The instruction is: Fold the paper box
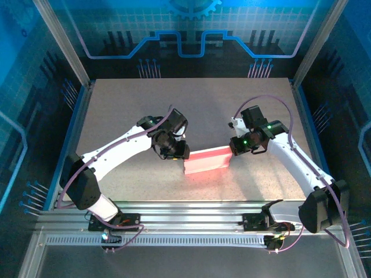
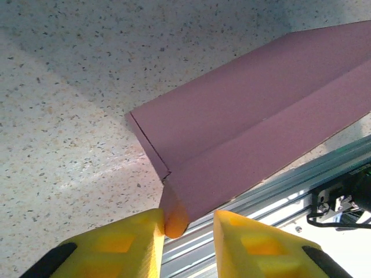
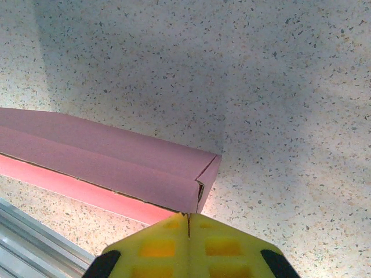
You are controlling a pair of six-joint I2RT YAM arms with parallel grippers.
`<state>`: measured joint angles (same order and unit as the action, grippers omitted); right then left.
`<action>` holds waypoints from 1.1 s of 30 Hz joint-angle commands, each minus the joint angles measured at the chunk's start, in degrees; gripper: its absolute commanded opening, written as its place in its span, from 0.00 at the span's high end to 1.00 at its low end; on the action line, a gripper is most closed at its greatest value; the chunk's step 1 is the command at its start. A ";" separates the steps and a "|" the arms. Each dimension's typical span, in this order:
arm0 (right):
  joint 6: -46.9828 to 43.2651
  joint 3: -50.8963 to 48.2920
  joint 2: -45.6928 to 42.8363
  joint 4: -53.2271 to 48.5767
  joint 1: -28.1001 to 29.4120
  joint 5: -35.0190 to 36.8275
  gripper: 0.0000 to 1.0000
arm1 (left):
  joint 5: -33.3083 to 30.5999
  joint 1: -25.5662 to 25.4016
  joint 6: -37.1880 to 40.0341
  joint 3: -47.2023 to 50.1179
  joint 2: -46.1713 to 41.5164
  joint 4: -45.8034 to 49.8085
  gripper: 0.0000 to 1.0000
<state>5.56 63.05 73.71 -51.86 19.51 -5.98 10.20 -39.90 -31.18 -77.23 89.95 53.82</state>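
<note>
**Desk:** What does the top camera give you?

**Me:** I see the paper box on the table, just below the centre of the frame. The left gripper is at its left end and the right gripper at its right end. The wrists cover both pairs of jaws, so I can't read them from there.

**Desk:** Left wrist?

**Me:** My left gripper has its yellow jaws spread at the bottom edge. A corner of the paper box pokes between them, touching the left-hand finger and clear of the other. The box runs off the right edge. A metal rail shows at lower right.

**Desk:** Right wrist?

**Me:** My right gripper has its jaws pressed together. The paper box ends just above the tips and is cut off at the left edge. I can't tell whether any card is nipped in that seam.
</note>
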 commanded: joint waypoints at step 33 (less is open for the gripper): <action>1.31 -1.98 -1.21 -1.42 1.73 0.79 0.96 | 5.27 2.61 -7.67 2.62 -2.28 -5.91 0.94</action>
<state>6.20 62.57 73.06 -51.81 20.25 -5.13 12.36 -37.50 -36.14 -76.38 89.58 51.05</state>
